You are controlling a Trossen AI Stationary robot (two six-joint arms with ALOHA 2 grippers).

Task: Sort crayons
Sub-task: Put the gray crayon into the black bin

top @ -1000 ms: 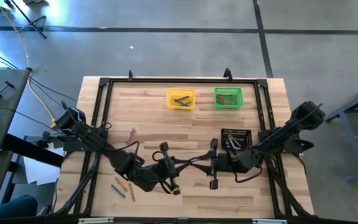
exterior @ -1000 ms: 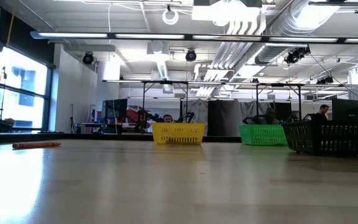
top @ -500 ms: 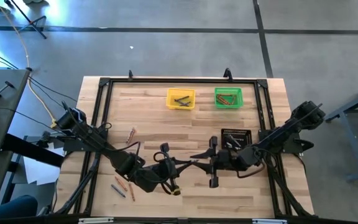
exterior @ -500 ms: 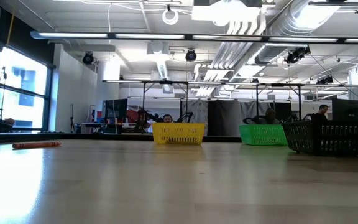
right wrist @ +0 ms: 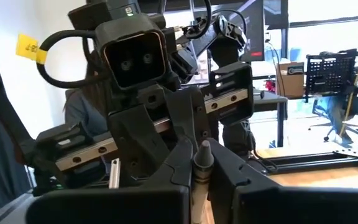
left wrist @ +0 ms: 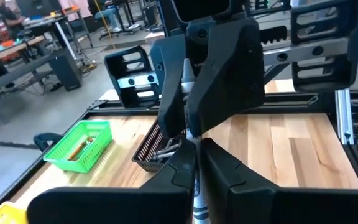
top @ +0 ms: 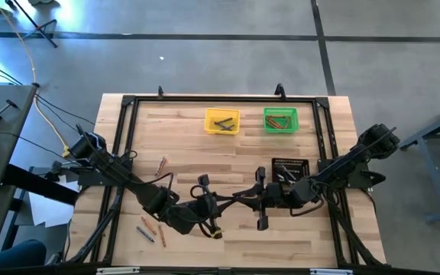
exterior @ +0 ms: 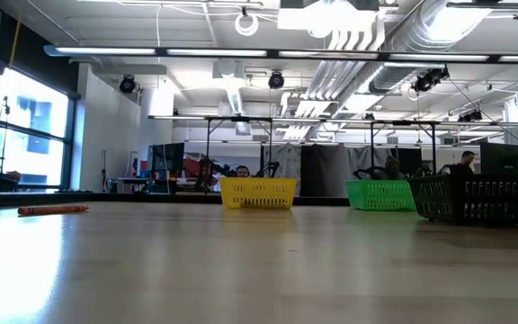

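Note:
My two grippers meet tip to tip above the table's middle: the left gripper [top: 231, 201] comes from the left, the right gripper [top: 252, 197] from the right. A pale grey crayon [right wrist: 201, 167] stands between them, and both are shut on it. It also shows between my left fingers [left wrist: 196, 200]. Loose crayons lie on the table at the left [top: 161, 164] and near left [top: 148, 228]. One orange crayon [exterior: 52, 210] shows in the low view. More crayons lie in the yellow bin [top: 221, 121], the green bin [top: 280, 119] and the black tray [top: 290, 169]. My left gripper pinches one end of the crayon [left wrist: 196, 194] between its two fingers, which lie level and point toward the table's right, across the upright crayon. The crayon is clear of the table. My right gripper pinches the crayon's shaft [right wrist: 199, 177] between its two fingers, coming level from the table's right. The pointed tip [right wrist: 202, 148] sticks up above the fingertips.
The yellow bin [exterior: 257, 193] and green bin [exterior: 380, 194] stand at the far edge and the black tray [exterior: 479, 200] at the right. A black frame [top: 128, 103] runs round the table. Bare wood lies between the bins and the grippers.
My right gripper has drawn in a little toward my left gripper above the table's middle. My left gripper has kept its place. The crayons on the table have not moved.

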